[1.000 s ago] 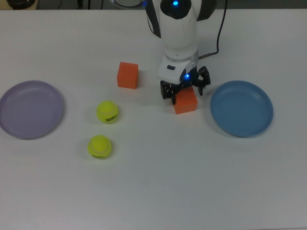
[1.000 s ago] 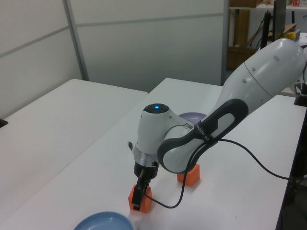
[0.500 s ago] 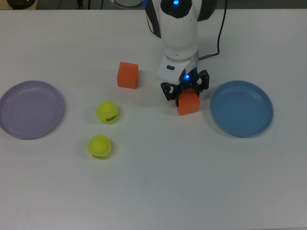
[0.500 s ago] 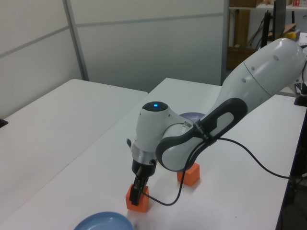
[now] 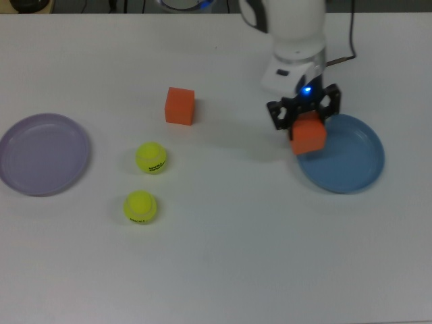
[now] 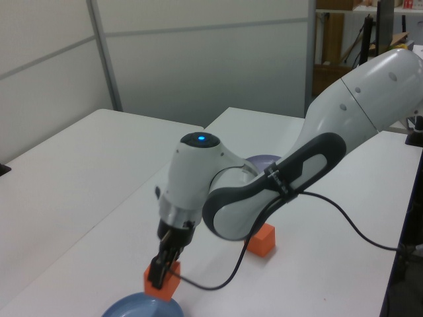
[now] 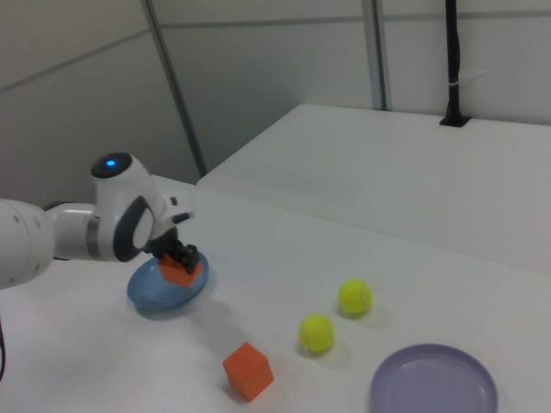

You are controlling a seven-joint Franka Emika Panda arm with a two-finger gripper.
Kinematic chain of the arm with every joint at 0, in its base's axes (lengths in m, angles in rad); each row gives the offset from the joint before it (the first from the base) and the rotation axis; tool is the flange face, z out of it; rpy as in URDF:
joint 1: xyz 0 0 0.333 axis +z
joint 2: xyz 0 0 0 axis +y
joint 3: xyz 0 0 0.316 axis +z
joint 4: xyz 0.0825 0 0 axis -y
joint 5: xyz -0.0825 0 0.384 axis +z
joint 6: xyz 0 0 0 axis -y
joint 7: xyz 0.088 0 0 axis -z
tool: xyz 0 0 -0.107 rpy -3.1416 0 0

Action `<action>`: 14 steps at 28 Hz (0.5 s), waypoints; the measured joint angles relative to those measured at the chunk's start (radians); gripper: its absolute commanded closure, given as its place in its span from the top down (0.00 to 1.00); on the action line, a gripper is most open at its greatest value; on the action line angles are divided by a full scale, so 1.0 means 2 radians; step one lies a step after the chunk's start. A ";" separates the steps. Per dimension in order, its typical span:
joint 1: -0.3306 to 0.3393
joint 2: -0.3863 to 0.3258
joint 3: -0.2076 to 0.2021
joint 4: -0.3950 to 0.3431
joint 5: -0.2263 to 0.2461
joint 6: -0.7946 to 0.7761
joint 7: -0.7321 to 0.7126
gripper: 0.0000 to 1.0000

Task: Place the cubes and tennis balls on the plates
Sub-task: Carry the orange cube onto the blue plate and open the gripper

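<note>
The gripper (image 5: 305,120) has its jaws clenched on one orange cube (image 5: 309,136), holding it clear of the white surface (image 5: 223,256). In the top view the held cube overlaps the left rim of the blue plate (image 5: 351,162); in the left view it hangs just above that plate's far edge, and in the right view it sits over the plate's bowl (image 7: 155,292), not visibly resting on it. A blue light glows on the arm just above the jaws.

The second orange cube (image 5: 179,106) lies on the surface, well apart from the gripper, toward the top view's left. It also shows in the left view (image 6: 262,239) behind the arm and in the right view (image 7: 248,371) at the front.

Two tennis balls rest on the surface between the free cube and the lavender plate (image 5: 40,177). One ball (image 5: 151,157) lies just below the free cube in the top view; the other ball (image 5: 140,206) lies near it, further toward the top view's bottom edge. The two are close but apart, and both show black lettering. The lavender plate sits at the top view's far left, with nothing on it; part of it peeks out behind the arm in the left view.

A black cable (image 6: 357,228) trails from the arm across the surface.
</note>
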 measured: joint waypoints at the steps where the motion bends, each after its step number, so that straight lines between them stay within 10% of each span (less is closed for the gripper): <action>1: 0.006 0.000 0.000 0.003 0.000 0.000 0.005 0.00; 14: 0.046 0.031 0.000 0.022 -0.092 0.000 0.132 0.00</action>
